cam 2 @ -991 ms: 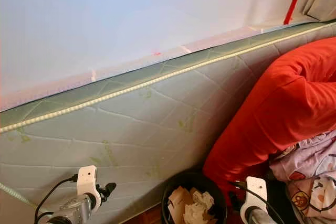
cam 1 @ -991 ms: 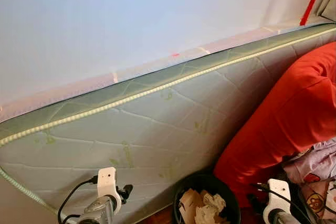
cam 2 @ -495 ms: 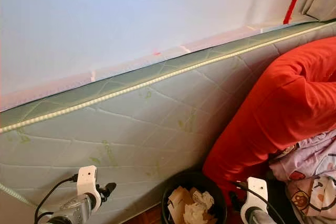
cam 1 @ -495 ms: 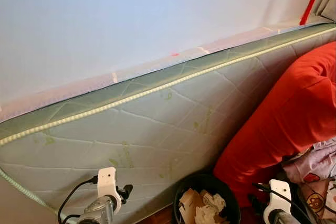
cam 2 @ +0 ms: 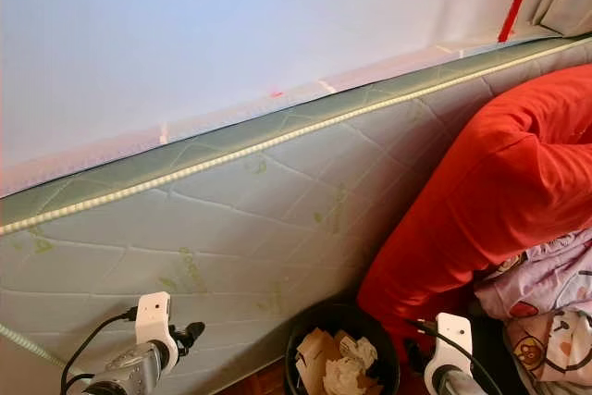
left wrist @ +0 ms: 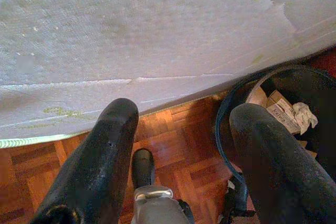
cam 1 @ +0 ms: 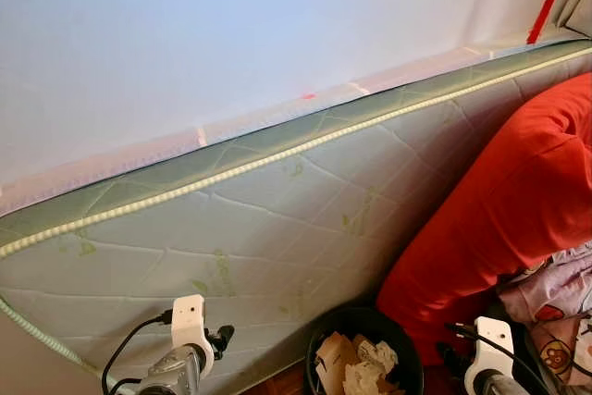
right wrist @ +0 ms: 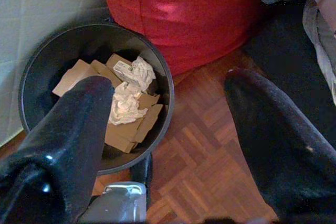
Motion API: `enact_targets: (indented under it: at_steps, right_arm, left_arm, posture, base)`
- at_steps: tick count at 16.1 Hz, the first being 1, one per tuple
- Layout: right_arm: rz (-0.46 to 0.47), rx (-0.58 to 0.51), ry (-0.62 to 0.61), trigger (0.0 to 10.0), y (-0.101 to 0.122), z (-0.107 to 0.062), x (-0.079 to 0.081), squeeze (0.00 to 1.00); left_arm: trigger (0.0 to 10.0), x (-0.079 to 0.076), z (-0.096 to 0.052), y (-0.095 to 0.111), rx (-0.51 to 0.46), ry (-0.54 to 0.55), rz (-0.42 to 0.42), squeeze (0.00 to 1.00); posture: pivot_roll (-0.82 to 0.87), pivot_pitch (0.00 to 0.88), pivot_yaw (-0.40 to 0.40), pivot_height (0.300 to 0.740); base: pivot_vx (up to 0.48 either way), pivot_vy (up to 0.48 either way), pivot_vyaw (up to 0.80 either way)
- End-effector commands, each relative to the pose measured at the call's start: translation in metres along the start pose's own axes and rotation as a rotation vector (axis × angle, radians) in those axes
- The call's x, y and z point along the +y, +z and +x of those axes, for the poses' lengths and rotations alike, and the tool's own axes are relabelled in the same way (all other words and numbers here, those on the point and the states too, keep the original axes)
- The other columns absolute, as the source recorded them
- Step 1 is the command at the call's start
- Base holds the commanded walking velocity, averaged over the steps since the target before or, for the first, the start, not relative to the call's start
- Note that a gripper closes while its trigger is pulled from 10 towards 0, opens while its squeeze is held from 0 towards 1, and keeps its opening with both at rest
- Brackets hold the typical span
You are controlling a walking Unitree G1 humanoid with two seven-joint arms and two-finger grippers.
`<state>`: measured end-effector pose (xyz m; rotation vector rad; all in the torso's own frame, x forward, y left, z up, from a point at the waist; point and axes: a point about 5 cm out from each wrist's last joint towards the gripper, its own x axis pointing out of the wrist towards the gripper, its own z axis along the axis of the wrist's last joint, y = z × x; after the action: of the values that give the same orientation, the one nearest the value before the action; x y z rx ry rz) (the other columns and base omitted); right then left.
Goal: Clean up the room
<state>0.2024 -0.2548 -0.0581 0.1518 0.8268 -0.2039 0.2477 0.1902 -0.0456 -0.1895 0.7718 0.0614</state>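
A black round bin (cam 1: 363, 356) stands on the wooden floor, between a leaning mattress and a red cushion. Inside the bin (right wrist: 92, 87) lie cardboard pieces and crumpled white paper (right wrist: 128, 93). My left gripper (left wrist: 181, 145) is open and empty above the parquet, with the bin's rim (left wrist: 231, 108) beside one finger. Over the floor to the right of the bin, my right gripper (right wrist: 165, 129) is open too, holding nothing. Both wrists (cam 1: 190, 344) sit low at the bottom of the eye views.
A pale green quilted mattress (cam 1: 259, 219) leans against the white wall (cam 1: 231, 34). A big red cushion (cam 1: 504, 201) rests at the right, with patterned pink fabric (cam 2: 546, 307) below it. A red tassel (cam 1: 548, 2) hangs at the top right. Parquet floor (right wrist: 199, 166) lies below.
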Motion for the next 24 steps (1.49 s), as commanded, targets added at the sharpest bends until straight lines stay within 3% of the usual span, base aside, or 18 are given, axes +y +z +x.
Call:
enact_targets:
  at_steps: [1, 19, 24]
  right_arm:
    - [0.018, 0.018, -0.004, 10.0, -0.0053, -0.0008, -0.0002, 0.00]
    - [0.021, 0.018, -0.003, 10.0, -0.0061, -0.0009, 0.0000, 0.00]
    - [0.022, 0.016, -0.003, 10.0, -0.0048, -0.0007, -0.0002, 0.00]
  left_arm:
    - [10.0, 0.0024, -0.0008, -0.0032, 0.009, 0.007, 0.011, 0.00]
    - [10.0, 0.0026, -0.0010, -0.0040, 0.011, 0.008, 0.012, 0.00]
    - [10.0, 0.0026, -0.0007, -0.0028, 0.008, 0.015, 0.016, 0.00]
  posture:
    - [0.02, 0.000, 0.017, 0.740]
    - [0.02, 0.000, 0.015, 0.740]
    - [0.02, 0.000, 0.013, 0.740]
  base:
    - [0.000, 0.000, 0.00]
    - [-0.244, 0.000, 0.00]
    - [0.000, 0.000, 0.00]
